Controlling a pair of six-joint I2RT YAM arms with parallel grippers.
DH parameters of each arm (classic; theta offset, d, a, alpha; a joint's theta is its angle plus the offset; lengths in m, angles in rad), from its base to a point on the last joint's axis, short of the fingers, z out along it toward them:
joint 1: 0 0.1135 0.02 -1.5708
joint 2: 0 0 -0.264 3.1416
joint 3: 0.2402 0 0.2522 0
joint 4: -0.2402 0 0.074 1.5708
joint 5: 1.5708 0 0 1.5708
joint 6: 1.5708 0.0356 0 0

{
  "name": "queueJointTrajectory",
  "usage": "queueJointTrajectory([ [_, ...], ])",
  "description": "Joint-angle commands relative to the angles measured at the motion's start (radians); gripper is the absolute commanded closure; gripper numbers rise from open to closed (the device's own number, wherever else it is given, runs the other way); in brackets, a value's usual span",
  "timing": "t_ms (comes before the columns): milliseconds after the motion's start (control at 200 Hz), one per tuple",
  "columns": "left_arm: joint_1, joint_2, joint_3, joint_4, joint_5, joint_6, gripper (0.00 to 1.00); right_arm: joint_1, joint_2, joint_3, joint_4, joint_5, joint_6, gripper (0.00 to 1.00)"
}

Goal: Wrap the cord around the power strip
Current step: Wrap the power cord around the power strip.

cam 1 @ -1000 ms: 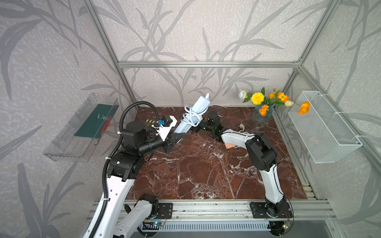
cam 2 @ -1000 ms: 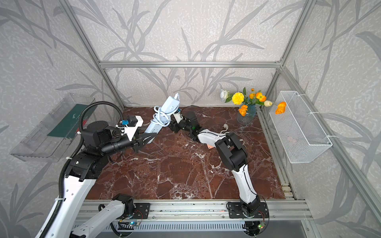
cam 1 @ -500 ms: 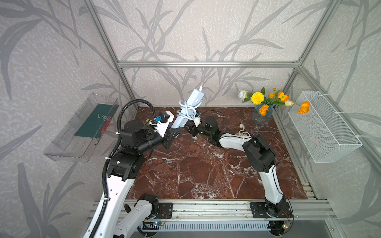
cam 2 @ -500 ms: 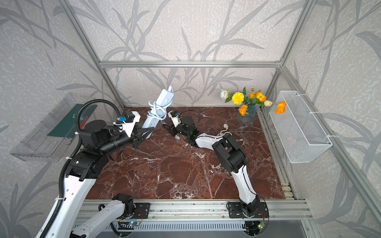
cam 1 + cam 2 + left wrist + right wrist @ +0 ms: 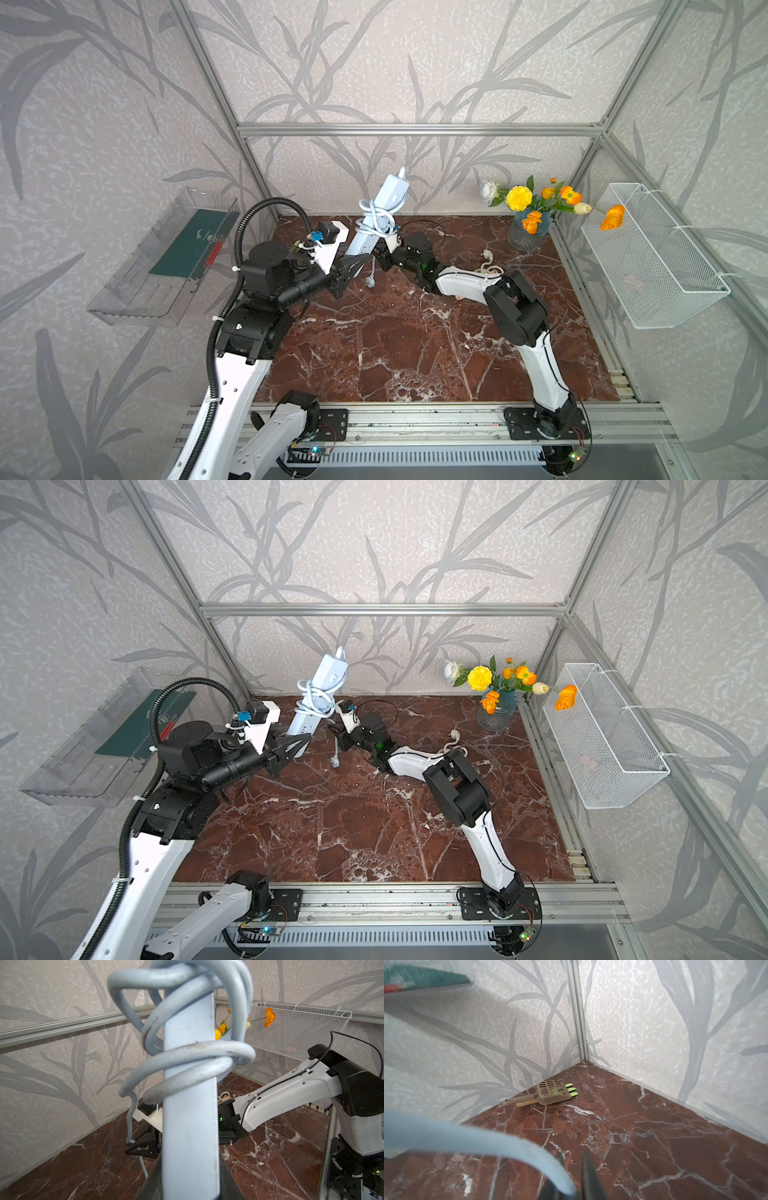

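At back-left | L end effector [image 5: 355, 265] clamps strip [image 5: 389, 195] | R end effector [image 5: 379, 261] pinches cord [image 5: 373, 216]

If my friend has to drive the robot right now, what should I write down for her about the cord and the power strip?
Left end effector: shut on the lower end of the power strip, holding it tilted up in the air.
Right end effector: shut on the cord, just below the loops.
Done: several loose loops of cord go around the strip's middle.
Left to do: a short tail ending in the plug hangs down beside the strip. It probably needs winding around too, and the loops could be pulled snugger.
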Motion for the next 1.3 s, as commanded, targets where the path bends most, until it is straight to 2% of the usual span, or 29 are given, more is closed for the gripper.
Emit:
queueJointTrajectory([
  [0, 0.016, 0.007, 0.050, 0.098, -0.059, -0.037, 1.00, 0.012, 0.007, -0.040, -0.005, 0.037, -0.005, 0.96],
  [50, 0.028, 0.025, 0.056, 0.091, -0.132, -0.051, 1.00, 0.021, -0.020, -0.088, 0.003, 0.039, -0.010, 1.00],
  [205, 0.060, 0.121, 0.070, 0.012, -0.467, -0.012, 1.00, 0.086, -0.153, -0.280, -0.013, 0.073, -0.104, 1.00],
  [295, 0.093, 0.185, 0.044, -0.031, -0.589, 0.021, 1.00, 0.125, -0.260, -0.399, -0.046, 0.128, -0.184, 1.00],
  [420, 0.137, 0.236, -0.034, -0.036, -0.646, 0.029, 1.00, 0.144, -0.444, -0.536, -0.121, 0.192, -0.289, 1.00],
  [530, 0.143, 0.294, -0.082, -0.042, -0.687, 0.054, 1.00, 0.196, -0.609, -0.561, -0.266, 0.189, -0.507, 1.00],
  [605, 0.143, 0.356, -0.077, -0.087, -0.665, 0.067, 1.00, 0.236, -0.690, -0.552, -0.335, 0.177, -0.663, 1.00],
  [700, 0.128, 0.397, -0.066, -0.122, -0.592, 0.057, 1.00, 0.241, -0.745, -0.496, -0.379, 0.189, -0.762, 1.00],
  [810, 0.076, 0.402, -0.066, -0.165, -0.509, 0.078, 1.00, 0.241, -0.725, -0.374, -0.445, 0.248, -0.944, 1.00],
  [885, 0.026, 0.414, -0.046, -0.255, -0.465, 0.092, 1.00, 0.219, -0.676, -0.286, -0.457, 0.286, -1.035, 1.00],
  [970, -0.040, 0.434, -0.031, -0.372, -0.399, 0.123, 1.00, 0.168, -0.619, -0.190, -0.466, 0.292, -1.065, 1.00],
  [1060, -0.064, 0.442, -0.040, -0.457, -0.281, 0.118, 1.00, 0.127, -0.564, -0.111, -0.464, 0.288, -1.086, 1.00],
  [1299, -0.089, 0.367, -0.056, -0.485, -0.041, 0.136, 1.00, -0.013, -0.407, 0.121, -0.582, 0.136, -0.920, 1.00],
])
